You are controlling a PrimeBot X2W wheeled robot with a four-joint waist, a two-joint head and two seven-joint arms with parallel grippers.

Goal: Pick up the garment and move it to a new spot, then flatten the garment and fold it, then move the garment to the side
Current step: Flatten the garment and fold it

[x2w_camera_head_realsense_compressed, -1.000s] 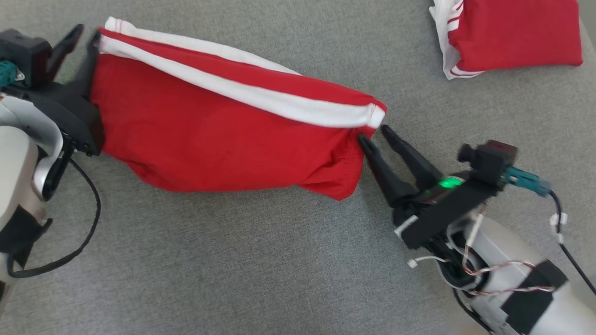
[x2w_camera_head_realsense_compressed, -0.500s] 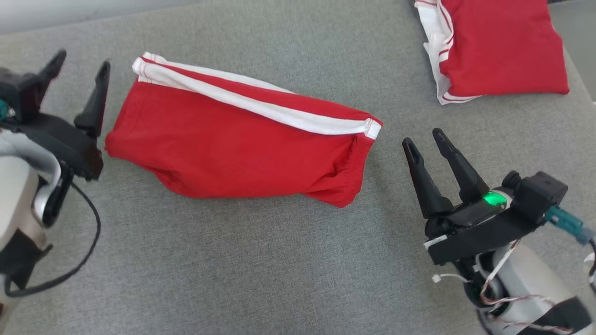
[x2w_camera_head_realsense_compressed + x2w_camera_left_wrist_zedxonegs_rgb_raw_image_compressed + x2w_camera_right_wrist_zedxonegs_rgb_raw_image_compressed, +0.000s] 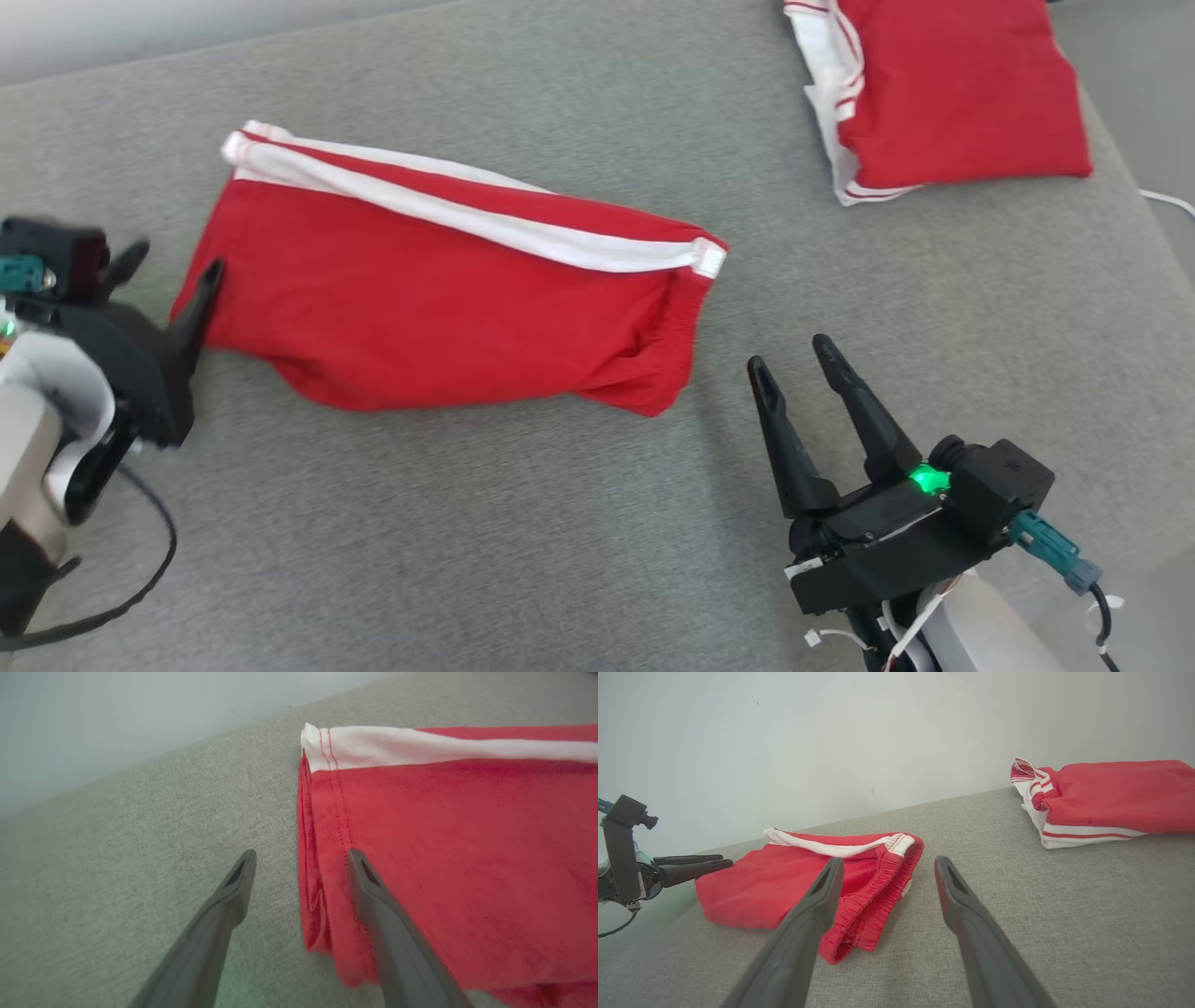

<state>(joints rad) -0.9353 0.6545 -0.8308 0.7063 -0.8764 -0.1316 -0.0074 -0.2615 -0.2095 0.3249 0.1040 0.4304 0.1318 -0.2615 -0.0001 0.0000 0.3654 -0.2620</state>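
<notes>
The garment [image 3: 439,299] is a pair of red shorts with a white side stripe, lying folded lengthwise on the grey surface; it also shows as red cloth [image 3: 448,868] in the left wrist view and as a low red heap [image 3: 808,882] in the right wrist view. My left gripper [image 3: 173,261] stands open at the garment's left hem, holding nothing; in its wrist view [image 3: 301,856] one finger hangs over the hem. My right gripper [image 3: 789,353] is open and empty, a short way right of the elastic waistband, also seen open [image 3: 887,861].
A second red garment with white trim [image 3: 943,93] lies folded at the far right corner, shown too in the right wrist view [image 3: 1101,800]. The grey fabric surface [image 3: 523,551] meets a pale wall [image 3: 831,742] behind. The left gripper shows at the right wrist view's left edge [image 3: 696,865].
My left gripper has let go of the garment's left hem and drawn back. My right gripper has pulled away from the waistband. The garment now lies free on the surface; the camera has shifted.
</notes>
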